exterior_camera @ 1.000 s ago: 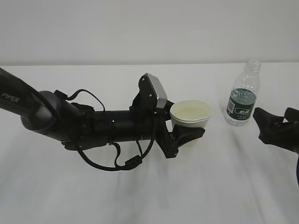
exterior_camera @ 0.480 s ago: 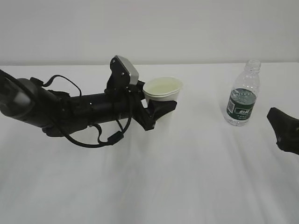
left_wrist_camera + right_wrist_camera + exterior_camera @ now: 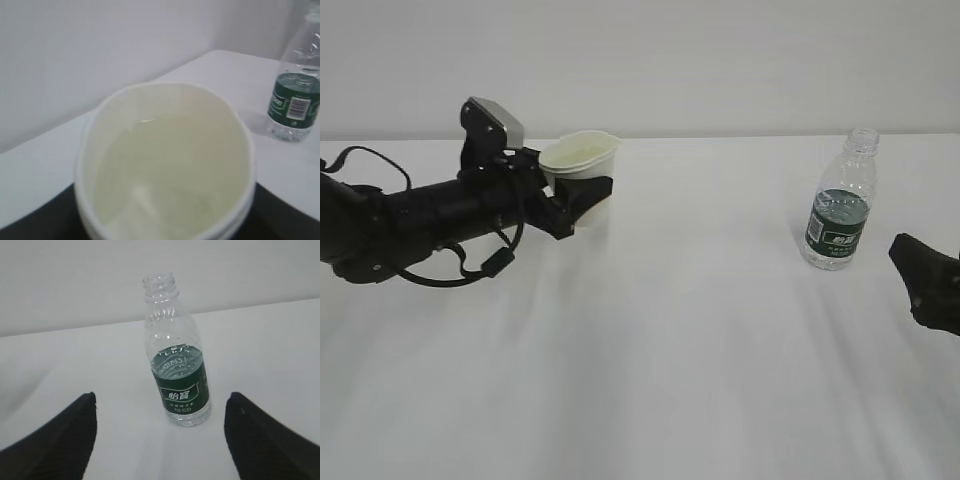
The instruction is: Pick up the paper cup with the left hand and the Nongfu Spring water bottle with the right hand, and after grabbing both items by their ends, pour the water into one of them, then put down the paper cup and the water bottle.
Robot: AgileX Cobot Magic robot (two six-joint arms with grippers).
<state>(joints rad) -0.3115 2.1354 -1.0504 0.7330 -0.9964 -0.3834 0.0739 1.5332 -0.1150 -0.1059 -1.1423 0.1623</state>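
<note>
The white paper cup (image 3: pixel 580 158) is held upright above the back left of the table, and my left gripper (image 3: pixel 586 192) is shut on its wall just under the rim. In the left wrist view the cup (image 3: pixel 165 165) fills the frame and holds water (image 3: pixel 165 190); black fingers (image 3: pixel 30 225) show at both lower corners. The uncapped water bottle (image 3: pixel 840 205) with a dark green label stands alone at the right, about half full. My right gripper (image 3: pixel 160 440) is open and held back from the bottle (image 3: pixel 177 370), with nothing between its fingers.
A white cloth-covered table (image 3: pixel 670 350) runs to a plain white wall (image 3: pixel 720 60) behind. A wide stretch of bare cloth lies between cup and bottle. My right gripper (image 3: pixel 925 282) shows at the right edge of the exterior view.
My left arm has carried the cup from the middle of the table to the left and farther back. The right gripper drew back a little to the right. The bottle has not moved.
</note>
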